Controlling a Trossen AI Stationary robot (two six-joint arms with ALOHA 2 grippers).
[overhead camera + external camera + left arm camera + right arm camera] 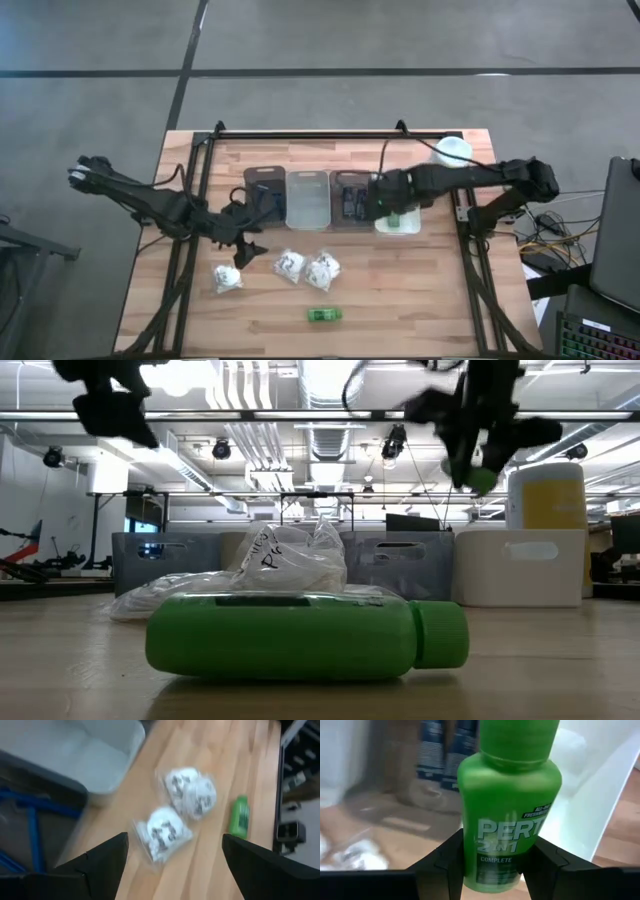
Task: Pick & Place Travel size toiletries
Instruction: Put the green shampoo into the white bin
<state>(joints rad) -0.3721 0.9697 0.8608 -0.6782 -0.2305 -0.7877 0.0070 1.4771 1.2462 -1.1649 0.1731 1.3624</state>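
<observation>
My right gripper [392, 210] hangs over the white tray [408, 228] at the right end of the tray row, shut on a bright green little bottle [507, 820]. A second green bottle [323, 315] lies on its side near the table's near edge. Three white crinkly bundles [226, 278] [290, 265] [322, 268] lie on the wood in front of the trays. My left gripper [175, 865] is open and in the air above the bundles [162, 832], touching nothing. Dark blue sticks [445, 755] lie in the neighbouring dark tray. My right gripper pinches the green bottle by the lower part of its body [470, 865], one finger [447, 865] on each side. The bottle lies along the fingers with its cap end pointing away from the wrist. It is lifted clear above the white tray [580, 795].
Four trays stand in a row mid-table: dark [265, 190], clear [308, 198], dark [350, 198], white. A tall yellow bottle with a white cap [452, 152] stands behind the white tray. Black frame rails run along the table's left, right and far sides.
</observation>
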